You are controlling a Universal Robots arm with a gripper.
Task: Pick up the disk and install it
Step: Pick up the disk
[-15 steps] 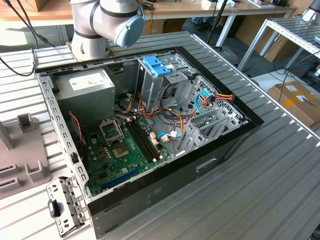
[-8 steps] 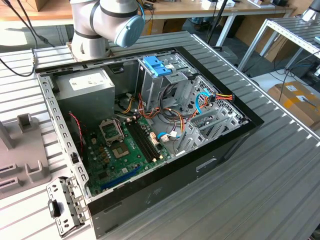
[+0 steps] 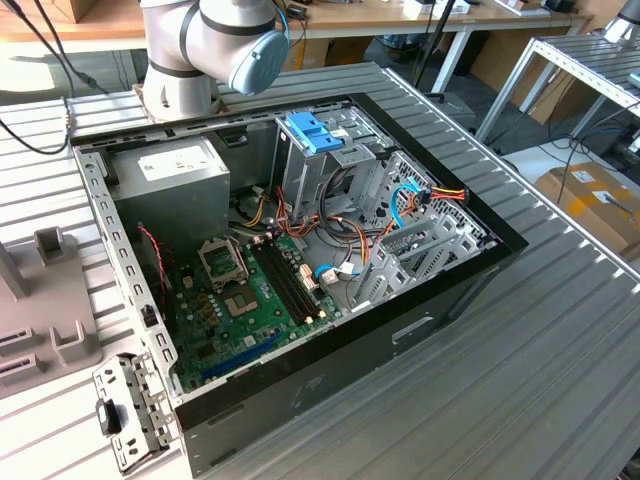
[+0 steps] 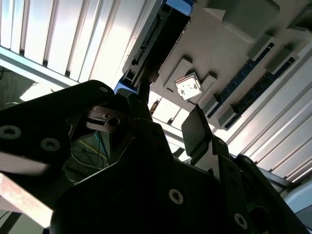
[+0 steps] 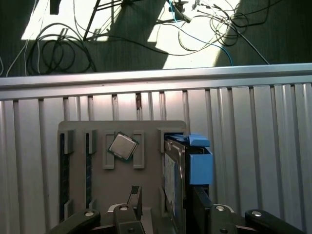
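The black claw (image 5: pixel 165 207) is hovering partly open, one finger each side of the dark rectangular disk with bright blue rails (image 5: pixel 176 175). The disk is standing on edge in a slot of the grey plastic tray (image 5: pixel 83 129) on the ribbed metal table (image 5: pixel 253 146). A square silver chip (image 5: pixel 122 146) is sitting alongside.

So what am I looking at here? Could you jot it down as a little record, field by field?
disk: standing on edge in a grey tray, not yet lifted
gripper: open, poised close to the disk
also in tray: a square chip
computer case: open, lying on a slatted table
inside case: green circuit board, pale blue bracket
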